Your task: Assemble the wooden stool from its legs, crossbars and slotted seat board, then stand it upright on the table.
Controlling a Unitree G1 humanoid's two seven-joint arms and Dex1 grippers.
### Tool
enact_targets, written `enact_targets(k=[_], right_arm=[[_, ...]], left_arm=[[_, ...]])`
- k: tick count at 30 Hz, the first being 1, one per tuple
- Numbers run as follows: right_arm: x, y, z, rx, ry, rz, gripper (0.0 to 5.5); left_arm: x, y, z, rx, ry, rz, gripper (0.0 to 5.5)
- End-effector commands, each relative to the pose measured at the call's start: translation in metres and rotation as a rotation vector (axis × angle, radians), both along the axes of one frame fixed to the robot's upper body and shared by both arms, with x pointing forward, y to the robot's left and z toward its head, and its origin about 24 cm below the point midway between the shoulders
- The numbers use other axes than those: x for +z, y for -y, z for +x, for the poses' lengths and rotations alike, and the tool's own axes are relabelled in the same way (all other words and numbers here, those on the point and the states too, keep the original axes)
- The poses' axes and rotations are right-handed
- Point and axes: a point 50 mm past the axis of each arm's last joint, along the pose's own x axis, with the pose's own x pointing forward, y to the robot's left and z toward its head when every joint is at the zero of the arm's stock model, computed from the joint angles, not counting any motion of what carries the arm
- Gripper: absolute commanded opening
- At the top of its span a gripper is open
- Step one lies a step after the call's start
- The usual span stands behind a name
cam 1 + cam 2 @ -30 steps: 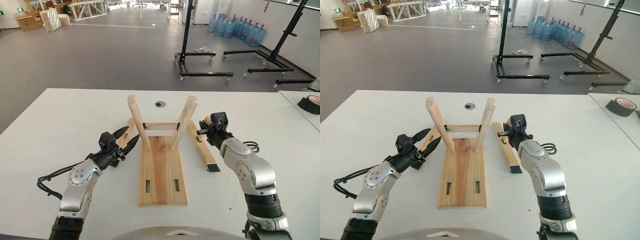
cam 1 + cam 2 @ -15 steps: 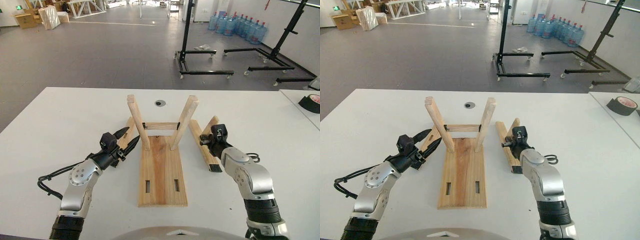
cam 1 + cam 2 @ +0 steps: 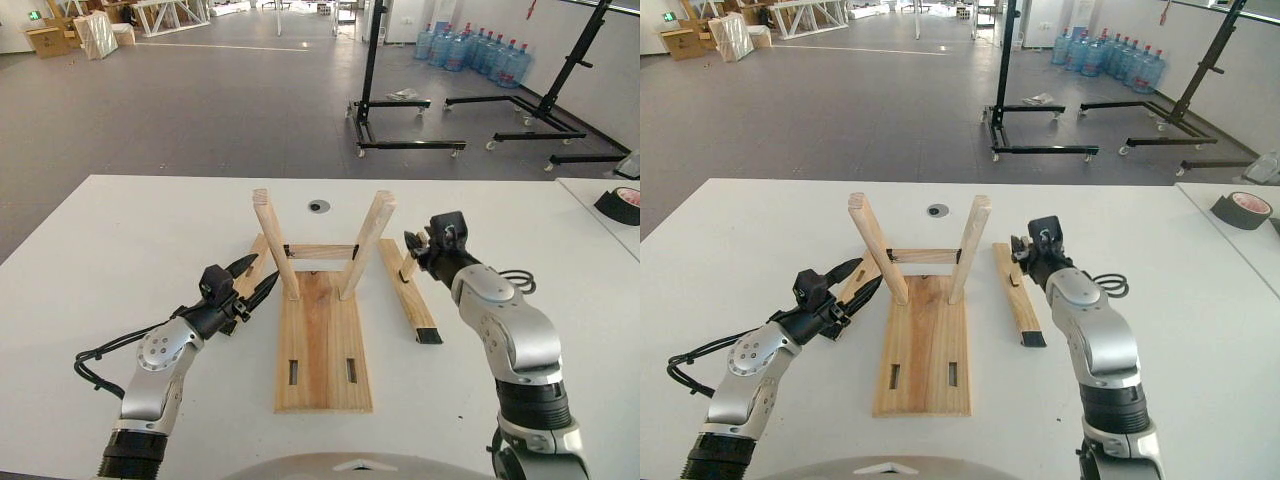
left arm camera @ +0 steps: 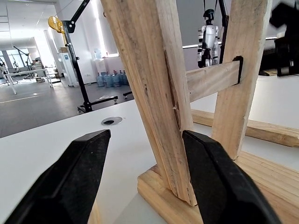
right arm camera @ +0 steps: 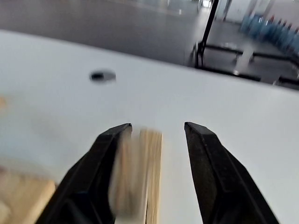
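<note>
On the white tabletop (image 3: 120, 250) the seat board (image 3: 323, 345) lies flat, its long side running away from the robot, with two slots (image 3: 293, 372) near the close end. At its far end two legs stand upright and lean slightly apart, the left-hand leg (image 3: 273, 245) and the right-hand leg (image 3: 366, 245). A crossbar (image 3: 323, 252) joins them about halfway up.

The left tool (image 3: 258, 275) hovers low just left of the board's far end. Its two black fingers (image 4: 70, 182) are spread wide and point at the base of the left-hand leg. In the left wrist view that leg rises just past the gap between them, near but not gripped. Beneath and behind this tool a loose leg (image 3: 257, 253) lies flat on the tabletop, angled toward the board.

To the right of the board a second loose leg (image 3: 410, 305) lies flat, nearly parallel to it, with a dark end toward the robot. The right tool (image 3: 413, 247) sits above the far end of that leg, beside the right-hand leg, fingers spread. In the right wrist view a pale wooden piece (image 5: 140, 177) lies between the fingers, close against one of them. It is blurred, and I cannot tell whether they touch.

A small round hole (image 3: 319, 206) sits in the tabletop beyond the stool parts. A roll of tape (image 3: 622, 205) rests on the neighbouring table to the right.
</note>
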Motion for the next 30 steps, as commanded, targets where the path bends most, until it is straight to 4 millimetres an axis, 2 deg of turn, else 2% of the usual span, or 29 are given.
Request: enact_targets(k=[1, 8, 11, 13, 16, 17, 19, 20, 23, 25, 27, 30], right_arm=[[0.032, -0.002, 0.009, 0.013, 0.131, -0.038, 2.07], [0.067, -0.003, 0.024, 0.015, 0.244, -0.037, 2.07], [0.080, -0.010, 0.028, 0.027, 0.294, -0.032, 2.07], [0.064, -0.016, 0.031, 0.043, 0.254, -0.003, 2.07], [-0.010, -0.013, 0.031, 0.015, 0.056, 0.024, 2.07], [-0.028, -0.011, 0.028, 0.006, 0.010, 0.038, 2.07], [-0.045, -0.009, 0.024, -0.017, -0.031, 0.067, 2.07], [-0.044, -0.009, 0.026, -0.020, -0.024, 0.091, 2.07], [-0.026, -0.013, 0.031, -0.002, 0.047, 0.137, 2.07], [-0.004, -0.010, 0.034, -0.005, 0.136, 0.150, 2.07], [0.027, -0.004, 0.034, -0.024, 0.270, 0.166, 2.07], [0.061, 0.017, 0.018, -0.064, 0.418, 0.182, 2.07]], left_arm=[[-0.001, -0.003, 0.000, 0.000, -0.004, 0.017, 2.82], [-0.001, -0.003, 0.002, -0.008, -0.006, 0.020, 2.82], [-0.003, -0.003, 0.002, -0.007, -0.010, 0.023, 2.82], [-0.004, -0.002, 0.001, -0.004, -0.014, 0.020, 2.82], [-0.006, 0.001, 0.001, -0.014, -0.017, 0.023, 2.82], [-0.006, 0.000, 0.002, -0.012, -0.015, 0.026, 2.82], [-0.004, -0.004, 0.003, 0.003, -0.009, 0.026, 2.82], [-0.004, -0.006, 0.004, 0.009, -0.008, 0.028, 2.82], [-0.002, -0.012, 0.006, 0.037, 0.001, 0.021, 2.82], [-0.003, -0.009, 0.005, 0.028, 0.000, 0.017, 2.82], [-0.005, -0.007, 0.002, 0.025, -0.006, 0.014, 2.82], [-0.003, -0.006, 0.001, 0.039, 0.002, -0.029, 2.82]])
